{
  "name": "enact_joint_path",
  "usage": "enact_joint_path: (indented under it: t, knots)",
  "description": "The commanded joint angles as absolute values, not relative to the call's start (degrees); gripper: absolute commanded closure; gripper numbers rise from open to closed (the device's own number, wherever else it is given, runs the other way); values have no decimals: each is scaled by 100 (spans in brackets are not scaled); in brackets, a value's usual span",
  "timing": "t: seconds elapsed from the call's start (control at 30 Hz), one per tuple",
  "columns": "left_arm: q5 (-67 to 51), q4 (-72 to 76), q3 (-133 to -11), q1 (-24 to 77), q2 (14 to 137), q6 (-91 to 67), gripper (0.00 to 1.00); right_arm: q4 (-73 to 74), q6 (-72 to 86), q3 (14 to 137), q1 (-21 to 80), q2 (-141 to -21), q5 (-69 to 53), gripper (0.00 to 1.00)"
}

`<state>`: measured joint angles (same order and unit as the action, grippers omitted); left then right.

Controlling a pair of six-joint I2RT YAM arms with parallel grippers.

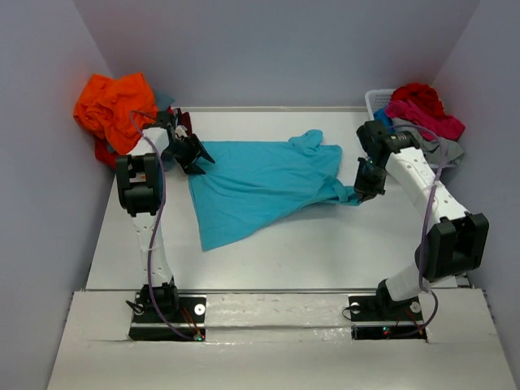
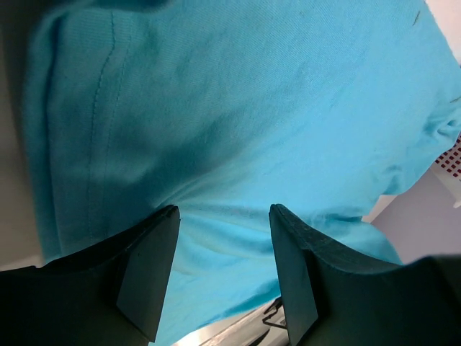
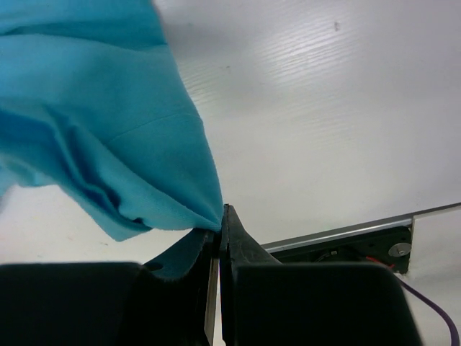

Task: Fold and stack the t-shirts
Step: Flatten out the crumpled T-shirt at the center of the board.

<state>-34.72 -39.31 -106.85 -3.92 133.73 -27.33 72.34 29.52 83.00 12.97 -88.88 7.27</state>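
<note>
A turquoise t-shirt [image 1: 260, 183] lies spread across the middle of the table, creased and partly bunched. My right gripper [image 1: 363, 192] is shut on its right corner; in the right wrist view the cloth [image 3: 108, 144] hangs pinched between the closed fingertips of the right gripper [image 3: 220, 220]. My left gripper [image 1: 197, 160] is at the shirt's upper left edge. In the left wrist view the left gripper [image 2: 225, 216] stands open, with the turquoise cloth [image 2: 238, 115] behind the gap and nothing gripped.
An orange shirt [image 1: 114, 106] is heaped at the back left, over a darker red one. At the back right a white slatted basket [image 1: 375, 99] holds red, pink and grey shirts [image 1: 422, 110]. The table's metal front rail [image 1: 276, 291] runs before the arm bases.
</note>
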Motion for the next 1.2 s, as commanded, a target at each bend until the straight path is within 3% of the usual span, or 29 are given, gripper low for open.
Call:
enact_joint_path:
  t: [0.0,0.2,0.6,0.67,0.7,0.77,0.8,0.9,1.17]
  knots:
    - [-2224,-3937,-10450,-958,13430,-2663,33,7435,2787,8244,836,-8526,1046,93]
    - [-2241,-3937,-10450,-958,13421,-2654,33,7488,2593,8507,598,-8631,1213,93]
    - [-2233,-3885,-10493,-581,13210,-2531,33,6786,2444,7876,598,-9122,62,89]
    - [-2232,-3937,-10547,-510,13219,-2505,33,6601,2426,7709,598,-9167,-147,74]
    - [-2215,-3964,-10573,-510,13210,-2496,33,6479,2408,7665,598,-9202,-193,57]
    - [-2215,-3938,-10538,-457,13157,-2487,33,6364,2408,7594,598,-9237,-316,38]
    - [-2197,-3929,-10538,-457,13114,-2487,32,6250,2417,7568,598,-9290,-360,23]
    - [-2232,-3955,-10556,-404,13052,-2461,32,6135,2452,7681,598,-9386,-571,16]
    - [-2101,-4017,-10345,149,12464,-2356,32,6091,2522,7796,931,-9650,-668,15]
